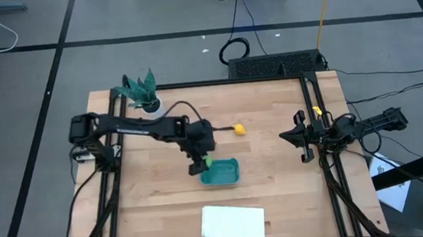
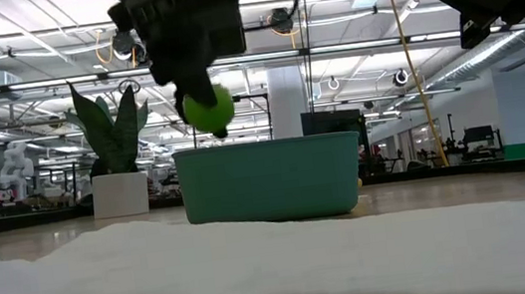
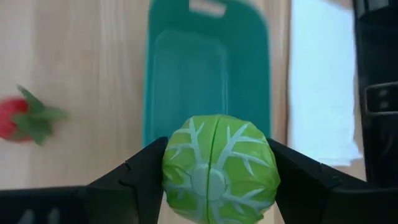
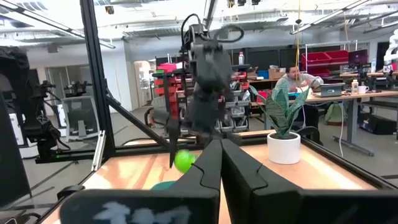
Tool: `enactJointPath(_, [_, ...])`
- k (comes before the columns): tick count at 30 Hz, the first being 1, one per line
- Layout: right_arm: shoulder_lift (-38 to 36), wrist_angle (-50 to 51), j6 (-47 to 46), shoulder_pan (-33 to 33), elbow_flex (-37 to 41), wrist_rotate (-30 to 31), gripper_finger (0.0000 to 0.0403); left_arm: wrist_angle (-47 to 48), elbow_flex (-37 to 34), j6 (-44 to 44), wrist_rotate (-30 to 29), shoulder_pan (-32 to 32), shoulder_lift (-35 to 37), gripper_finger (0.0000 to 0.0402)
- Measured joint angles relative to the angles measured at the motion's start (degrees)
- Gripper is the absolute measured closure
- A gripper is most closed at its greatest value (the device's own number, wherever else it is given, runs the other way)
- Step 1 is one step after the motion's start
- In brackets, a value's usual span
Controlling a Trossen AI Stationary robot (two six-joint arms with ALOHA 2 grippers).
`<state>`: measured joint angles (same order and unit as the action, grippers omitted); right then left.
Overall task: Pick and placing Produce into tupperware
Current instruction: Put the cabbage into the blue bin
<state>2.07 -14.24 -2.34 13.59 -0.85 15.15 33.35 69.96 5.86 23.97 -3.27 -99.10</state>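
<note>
My left gripper [image 1: 202,164] is clamped on the round light-green produce [image 3: 220,169], fingers [image 3: 134,180] pressing both sides of it, held in the air just above the near edge of the teal tupperware [image 1: 221,172]. From the low view the green ball [image 2: 209,108] hangs above the container's rim [image 2: 267,147], not touching it. Tupperware interior looks bare directly ahead of the fingers. The small red produce [image 3: 20,118] lies on the wood off to one side of the gripper, apart from the container. Yellow lemon piece [image 1: 238,128] sits on the table beyond the gripper, well apart. White sheet [image 1: 234,222] lies past the tupperware. Right gripper [image 1: 299,136] waits at the right table edge, fingers together, holding nothing.
</note>
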Motion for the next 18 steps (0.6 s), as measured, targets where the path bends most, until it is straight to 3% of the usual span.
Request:
enactJointPath(13, [0.8,0.4,-0.7,0.0,0.0,-0.1,0.0403,10.5,15.8,-6.3,0.0,1.8,-10.3,0.0165])
enactJointPath(18, [0.8,0.4,-0.7,0.0,0.0,-0.1,0.0403,11.2,17.0,-10.4,-1.8,3.2,-13.5,0.0165])
